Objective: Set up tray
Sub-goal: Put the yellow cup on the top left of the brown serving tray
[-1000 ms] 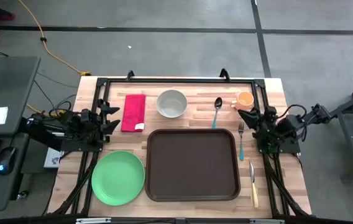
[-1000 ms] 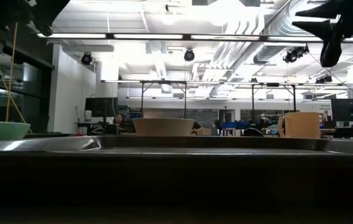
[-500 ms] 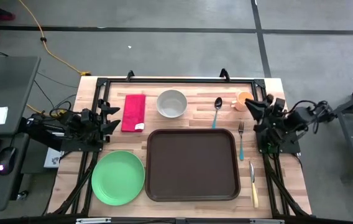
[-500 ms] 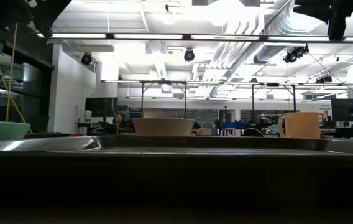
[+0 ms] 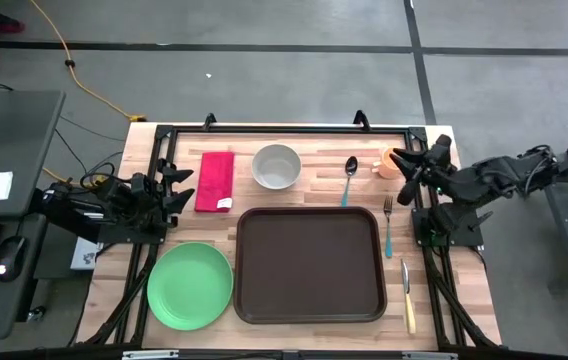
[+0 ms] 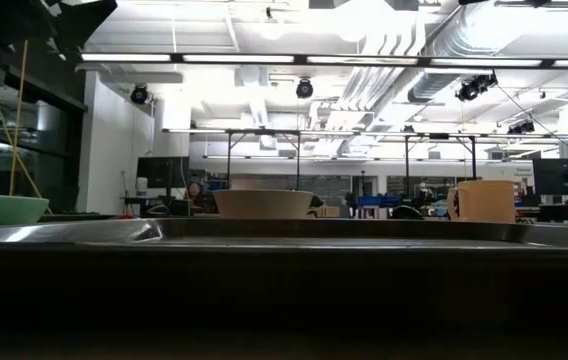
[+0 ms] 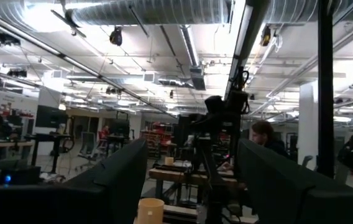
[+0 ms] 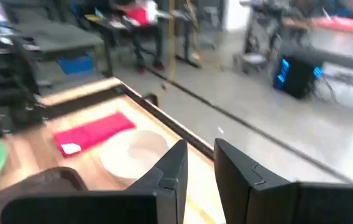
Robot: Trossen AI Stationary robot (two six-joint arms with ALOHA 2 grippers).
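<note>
A grey concrete floor surrounds the wooden table (image 5: 264, 140), which is framed by black rails; the low view looks past it into a bright workshop hall with ceiling ducts and strip lights, and a desk with a keyboard sits off the table's left side. The tray (image 5: 310, 264) lies flat on the near middle of the table, bare inside; just beside it on the left is the round green plate (image 5: 190, 285), not touching that I can tell. Behind the tray stand the pale bowl (image 5: 277, 166) and, left of it, the red napkin (image 5: 215, 181); a spoon (image 5: 349, 178) lies right of the bowl, a fork (image 5: 388, 222) along the tray's right rim, a knife (image 5: 407, 294) nearer the front edge. The orange cup (image 5: 393, 161) is half covered by the right gripper (image 5: 422, 160), which hangs over it with its fingers parted — in its own wrist view a narrow gap shows between them. The left gripper (image 5: 176, 187) waits at the table's left edge beside the napkin, fingers spread apart and holding nothing. In the low view the tray's rim blocks the whole foreground; only the tops of plate, bowl and cup show above it.
</note>
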